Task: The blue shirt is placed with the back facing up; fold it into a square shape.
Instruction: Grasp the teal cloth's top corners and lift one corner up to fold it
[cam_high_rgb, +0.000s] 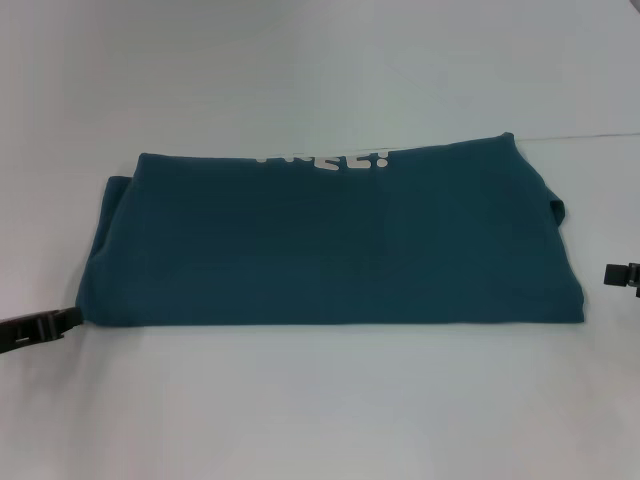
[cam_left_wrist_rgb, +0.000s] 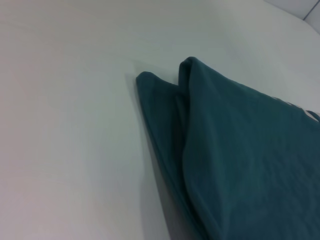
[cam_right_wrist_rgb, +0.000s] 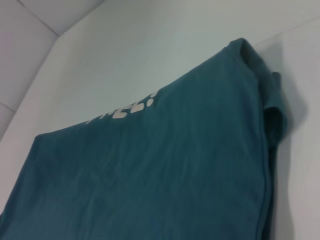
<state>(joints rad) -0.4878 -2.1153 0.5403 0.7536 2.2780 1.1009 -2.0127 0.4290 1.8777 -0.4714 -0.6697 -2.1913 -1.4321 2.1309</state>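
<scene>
In front of you is a plain white table. Nearest, at the frame's lower left edge, your left gripper sits low, just beside the near left corner of the blue shirt. At the right edge, your right gripper shows only partly, a little apart from the cloth. For both, you cannot tell how the jaws stand. The shirt lies flat at the table's centre, folded into a wide rectangle, with white lettering peeking along its far edge.
</scene>
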